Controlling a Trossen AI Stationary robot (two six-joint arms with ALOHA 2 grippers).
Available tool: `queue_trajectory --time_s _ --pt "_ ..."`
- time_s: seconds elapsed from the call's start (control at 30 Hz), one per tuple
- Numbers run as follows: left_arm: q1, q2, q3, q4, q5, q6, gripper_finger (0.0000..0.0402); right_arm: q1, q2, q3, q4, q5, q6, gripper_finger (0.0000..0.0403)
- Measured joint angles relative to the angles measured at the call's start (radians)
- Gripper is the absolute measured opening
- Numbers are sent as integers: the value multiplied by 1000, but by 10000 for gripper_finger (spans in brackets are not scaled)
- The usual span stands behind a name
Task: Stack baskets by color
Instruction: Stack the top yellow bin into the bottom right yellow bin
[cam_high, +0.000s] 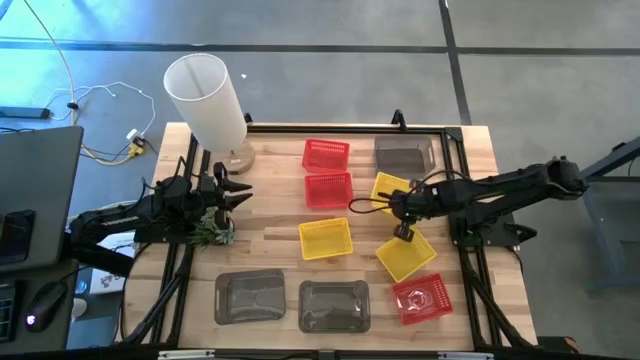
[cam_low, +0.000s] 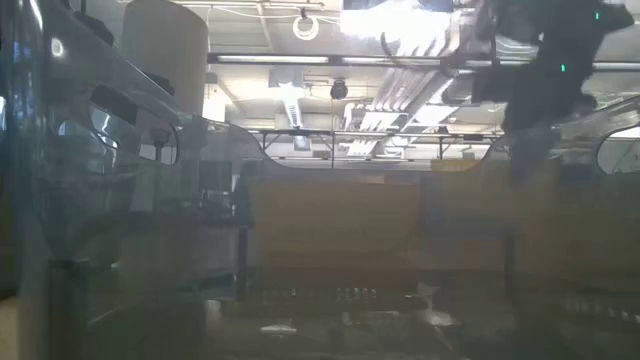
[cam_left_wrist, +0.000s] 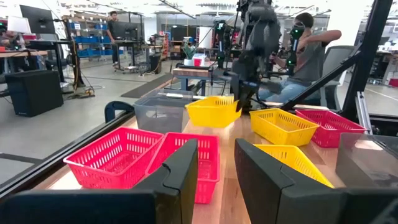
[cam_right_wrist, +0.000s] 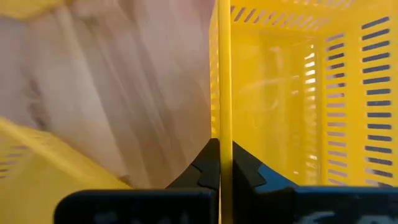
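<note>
Baskets: nine small mesh baskets lie spread over the table (cam_high: 270, 235); three red, three yellow and three smoky grey, none stacked yet.
Basket in hand: a yellow basket (cam_high: 408, 254) on the right side of the table, just in front of the grey basket at the back and near a second yellow basket (cam_high: 391, 188).
Right hand: the right hand (cam_high: 403, 232) is closed on this basket's thin upright rim, seen edge-on between its fingertips in the right wrist view (cam_right_wrist: 222, 168).
Left hand: the left hand (cam_high: 240, 192) waits at the left of the table beside the white lamp shade (cam_high: 205, 95), its fingers (cam_left_wrist: 180, 168) partly open and holding nothing.
Weight: probably very light, thin plastic with open slots.
Stiffness: the wall likely flexes a little under a pinch, so the basket may tilt or swing when lifted by one edge.
Slip: smooth plastic, and a narrow rim gives little surface; a firm pinch near the middle of a long side seems safest.
Where to grip: the rim of a side wall, as now.
Nesting: tapered walls suggest one drops easily into another of its colour, such as the yellow basket at centre (cam_high: 326, 238).
</note>
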Motion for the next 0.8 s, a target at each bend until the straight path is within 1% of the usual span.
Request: queue_trajectory --time_s 0.13,0.27,0.43,0.6,0.7,0.8 --pt "0 0 0 0 0 0 94 56 0 83 -74 40 -19 0" --pt "0 0 0 0 0 0 94 136 0 141 -95 77 -62 0" --pt "0 0 0 0 0 0 94 241 0 181 -109 81 -88 0" --pt "0 0 0 0 0 -4 94 345 0 190 -121 78 -98 0" --pt "0 0 0 0 0 -59 94 401 0 190 -134 70 -97 0" --pt "0 0 0 0 3 -149 94 455 0 190 -138 68 -98 0"
